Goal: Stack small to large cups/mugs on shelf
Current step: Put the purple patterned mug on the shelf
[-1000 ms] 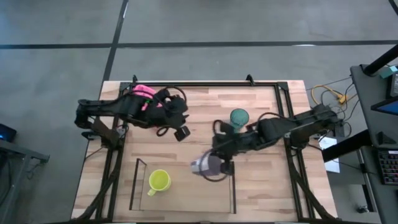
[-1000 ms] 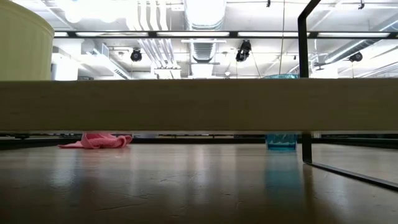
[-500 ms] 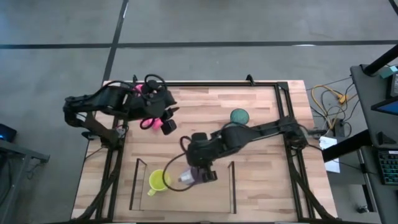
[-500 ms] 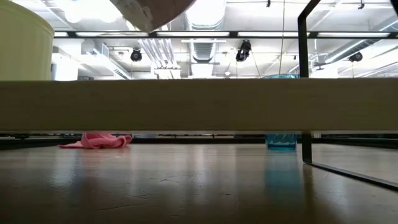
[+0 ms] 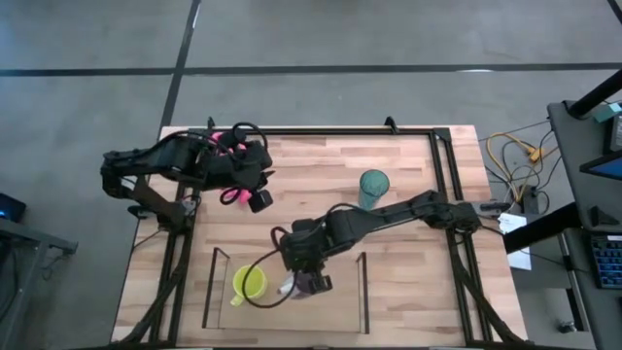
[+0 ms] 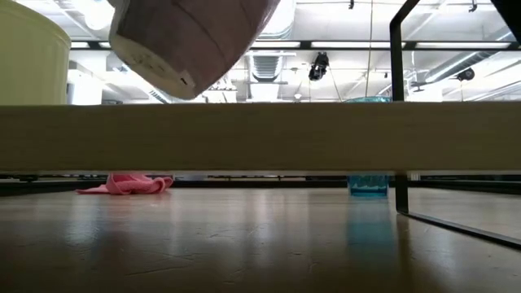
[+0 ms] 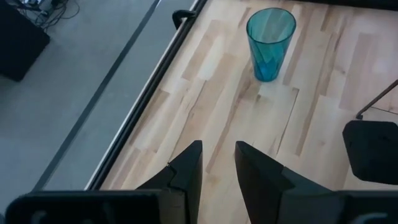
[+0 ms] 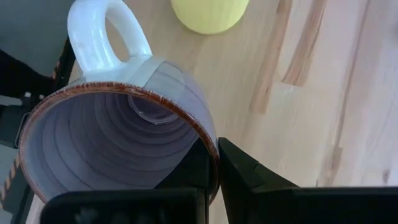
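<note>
Purple mug (image 5: 299, 283): pinched by its rim in the right gripper (image 5: 309, 275), tilted and held in the air over the shelf (image 5: 362, 292), just at 3 o'clock of the yellow mug (image 5: 249, 283). The low view shows its base (image 6: 183, 41) clear of the wood, leaning.
Right gripper: fingers closed on the mug wall, one inside the rim and one outside; the white handle (image 8: 107, 31) points away from the wrist.
What changed: a second ago the right arm held this mug near the shelf's 3 o'clock end; it has since swung across to the middle and come lower, so the mug now fills the upper corner of the low view where none showed before.
Yellow mug: standing on the shelf's wood base at the 9 o'clock end, apart from the purple mug.
Teal tumbler (image 5: 373, 185): upright on the table at about 1 o'clock of the shelf, well apart from it, untouched.
Left gripper (image 5: 255, 197): hovering at 11 o'clock of the shelf near the pink cloth (image 5: 225, 146), fingers (image 7: 186, 171) a narrow gap apart, holding nothing. It has drawn back toward the table's 9 o'clock edge.
Task meaning: the smallest is placed; the middle one appears about to be levelled and set down beside it. The tumbler is left for the last slot at the 3 o'clock end.
Risk: the tilt may tip the mug on release.
</note>
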Robot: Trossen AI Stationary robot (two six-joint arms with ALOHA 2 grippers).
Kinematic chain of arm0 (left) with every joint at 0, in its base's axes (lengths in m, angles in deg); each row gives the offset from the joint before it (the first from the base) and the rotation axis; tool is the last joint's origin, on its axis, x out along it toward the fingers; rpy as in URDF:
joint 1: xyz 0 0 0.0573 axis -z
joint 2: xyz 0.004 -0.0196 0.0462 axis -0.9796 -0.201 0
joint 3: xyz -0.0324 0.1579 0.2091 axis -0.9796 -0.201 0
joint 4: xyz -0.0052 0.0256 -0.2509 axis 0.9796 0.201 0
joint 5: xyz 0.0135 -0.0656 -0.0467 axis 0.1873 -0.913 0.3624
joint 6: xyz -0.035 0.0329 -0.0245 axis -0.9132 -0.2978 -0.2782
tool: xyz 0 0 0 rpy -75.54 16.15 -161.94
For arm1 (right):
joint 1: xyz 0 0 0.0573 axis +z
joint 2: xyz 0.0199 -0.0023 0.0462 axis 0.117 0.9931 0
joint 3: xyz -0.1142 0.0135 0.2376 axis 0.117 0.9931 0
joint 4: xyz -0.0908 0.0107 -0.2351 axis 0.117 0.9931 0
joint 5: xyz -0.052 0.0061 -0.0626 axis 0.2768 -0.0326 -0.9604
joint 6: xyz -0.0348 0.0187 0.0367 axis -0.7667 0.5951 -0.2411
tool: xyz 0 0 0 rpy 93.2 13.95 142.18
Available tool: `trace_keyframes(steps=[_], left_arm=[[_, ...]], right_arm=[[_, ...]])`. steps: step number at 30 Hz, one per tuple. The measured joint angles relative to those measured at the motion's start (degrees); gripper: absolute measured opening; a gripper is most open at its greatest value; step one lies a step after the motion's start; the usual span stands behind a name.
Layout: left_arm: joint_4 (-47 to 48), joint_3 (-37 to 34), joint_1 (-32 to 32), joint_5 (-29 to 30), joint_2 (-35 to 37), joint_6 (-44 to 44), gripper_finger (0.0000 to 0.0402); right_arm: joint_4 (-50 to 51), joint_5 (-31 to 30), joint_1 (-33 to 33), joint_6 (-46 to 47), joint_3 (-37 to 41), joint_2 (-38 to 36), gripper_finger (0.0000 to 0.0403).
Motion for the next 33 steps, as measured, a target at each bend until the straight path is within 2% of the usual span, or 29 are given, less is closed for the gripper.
trace_keyframes(steps=[11,21,33], left_arm=[[-0.2,0.0,-0.1,0.0,0.0,0.0,0.0082],[-0.3,0.0,-0.1,0.1,0.0,0.0,0.0082],[-0.3,0.0,-0.5,0.0,-0.3,-0.5,0.0082]], right_arm=[[-2.1,0.0,0.0,0.2,0.2,3.6,0.0013],[-2.3,-0.1,0.0,0.2,0.1,3.8,0.0013],[2.5,-0.2,0.1,0.2,0.1,3.8,0.0013]])
